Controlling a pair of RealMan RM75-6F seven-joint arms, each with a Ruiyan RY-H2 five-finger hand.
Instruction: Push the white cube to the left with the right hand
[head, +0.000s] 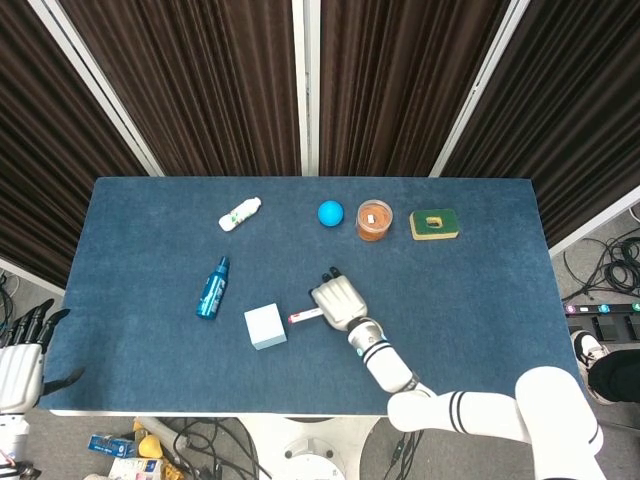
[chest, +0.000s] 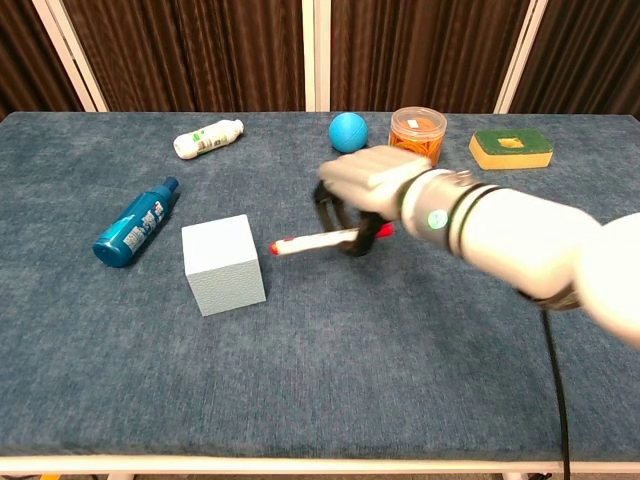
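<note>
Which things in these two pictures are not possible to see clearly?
- Right hand, chest view: motion blur hides how its curled fingers lie.
- Left hand, head view: cut by the left edge; absent from the chest view.
- White bottle label: too small to read in both views.
- Orange jar: contents unclear.

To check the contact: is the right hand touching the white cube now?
No, bare table shows between the white cube and the right hand.
</note>
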